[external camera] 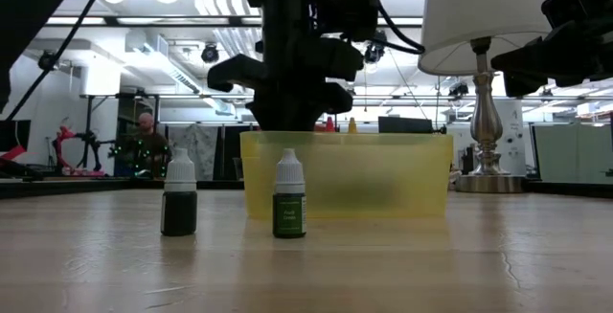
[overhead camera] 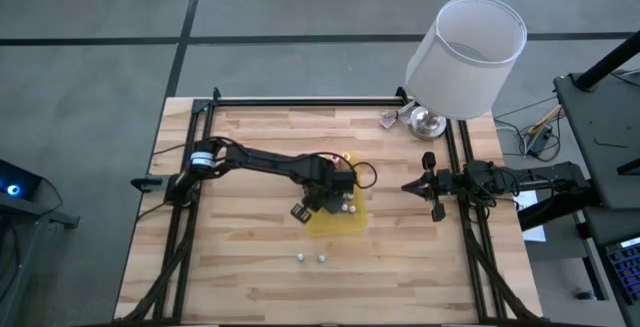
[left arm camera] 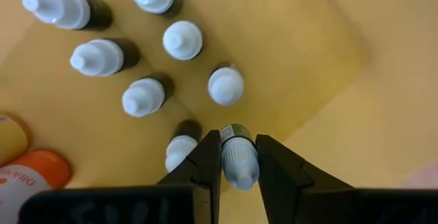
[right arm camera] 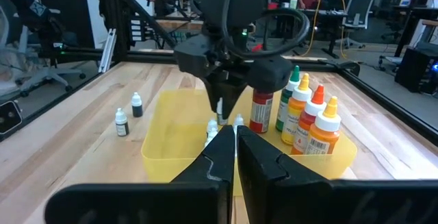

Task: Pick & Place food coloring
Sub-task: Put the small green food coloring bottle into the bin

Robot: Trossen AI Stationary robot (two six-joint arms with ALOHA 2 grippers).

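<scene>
A yellow bin [overhead camera: 357, 223] stands mid-table. Several tiny white-capped food coloring bottles [left arm camera: 182, 40] stand upright on its floor. Two more stand on the table toward the near edge: a dark one [external camera: 179, 199] and a green one [external camera: 289, 200], which also show in the high view [overhead camera: 311, 258]. My left gripper [left arm camera: 238, 162] reaches down into the bin and is shut on a tiny green-labelled bottle [left arm camera: 237, 157]. My right gripper [right arm camera: 235, 150] is shut and empty, waiting at the table's right edge [overhead camera: 425, 185]. My left gripper pinches the tiny bottle's white cap [left arm camera: 239, 168] between its two fingers, one on each side. The fingers come from above, pointing down. The bottle hangs upright below them, its green-labelled body [left arm camera: 235, 132] toward the bin floor; in the right wrist view it [right arm camera: 220, 107] sits higher than the standing bottles.
Larger bottles, orange, green and red [right arm camera: 308, 118], stand in the bin's far part, beside the left gripper. A table lamp [overhead camera: 465, 57] with a white shade stands at the far right corner. Bare wood lies left of the bin and near the front edge.
</scene>
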